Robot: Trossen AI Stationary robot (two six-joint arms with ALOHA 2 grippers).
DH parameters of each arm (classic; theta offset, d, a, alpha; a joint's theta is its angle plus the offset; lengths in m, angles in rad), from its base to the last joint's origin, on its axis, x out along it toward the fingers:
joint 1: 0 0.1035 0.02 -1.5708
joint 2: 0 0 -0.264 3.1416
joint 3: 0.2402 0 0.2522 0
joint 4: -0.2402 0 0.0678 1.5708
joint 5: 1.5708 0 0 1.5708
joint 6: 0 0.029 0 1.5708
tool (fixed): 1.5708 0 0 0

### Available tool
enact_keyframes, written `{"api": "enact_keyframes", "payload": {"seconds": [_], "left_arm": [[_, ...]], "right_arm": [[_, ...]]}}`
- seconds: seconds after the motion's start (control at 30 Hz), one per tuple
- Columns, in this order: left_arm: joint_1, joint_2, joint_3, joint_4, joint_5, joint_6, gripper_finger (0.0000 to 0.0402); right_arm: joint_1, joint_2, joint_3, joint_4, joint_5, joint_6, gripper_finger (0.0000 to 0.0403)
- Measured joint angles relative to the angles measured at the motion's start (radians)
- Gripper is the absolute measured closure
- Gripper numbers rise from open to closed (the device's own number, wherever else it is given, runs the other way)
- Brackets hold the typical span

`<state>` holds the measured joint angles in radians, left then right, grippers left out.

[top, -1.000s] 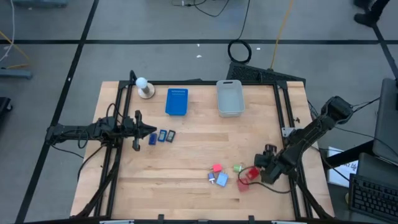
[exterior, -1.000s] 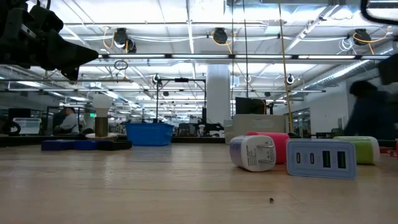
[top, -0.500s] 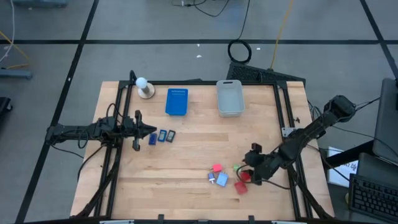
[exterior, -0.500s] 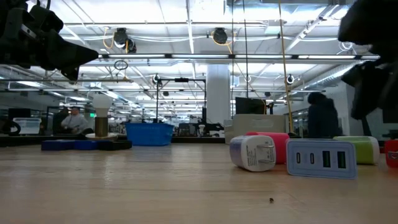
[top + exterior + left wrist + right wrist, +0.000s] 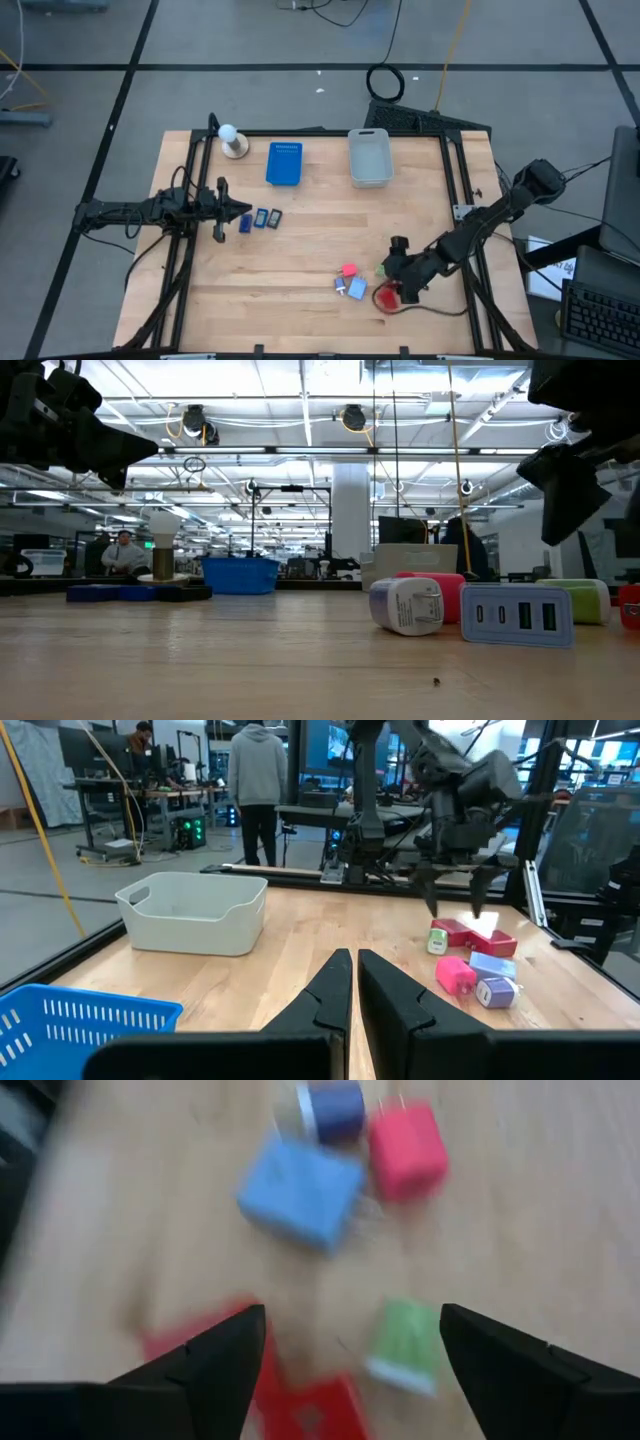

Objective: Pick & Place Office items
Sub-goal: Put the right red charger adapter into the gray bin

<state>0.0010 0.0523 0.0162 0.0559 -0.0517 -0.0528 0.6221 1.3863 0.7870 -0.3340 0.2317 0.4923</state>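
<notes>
— Where is the right gripper (image 5: 393, 283) seen?

— It is held above the cluster of office items near the table (image 5: 300, 250) front edge, its fingers (image 5: 215, 1355) spread wide with nothing between them. Below it lie a green piece (image 5: 405, 1342), red blocks (image 5: 300, 1395), a light-blue piece (image 5: 300, 1192) and a pink piece (image 5: 406, 1146).

— And the left gripper (image 5: 352, 975)?

— It is parked at the table's left side with its fingers almost closed and empty. Three small dark-blue rectangles (image 5: 259, 219) are found just beside it, well apart from the cluster.
</notes>
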Motion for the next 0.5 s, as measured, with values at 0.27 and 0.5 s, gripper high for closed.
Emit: {"api": "enact_keyframes", "payload": {"seconds": [0.27, 0.5], "left_arm": [[0.000, 0.000, 0.000, 0.000, 0.000, 0.000, 0.0380], [0.000, 0.000, 0.000, 0.000, 0.000, 0.000, 0.0380]], "right_arm": [[0.039, 0.175, 0.179, -0.268, -0.080, -0.057, 0.0113], [0.048, 0.222, 0.180, -0.296, -0.114, -0.022, 0.0113]]}}
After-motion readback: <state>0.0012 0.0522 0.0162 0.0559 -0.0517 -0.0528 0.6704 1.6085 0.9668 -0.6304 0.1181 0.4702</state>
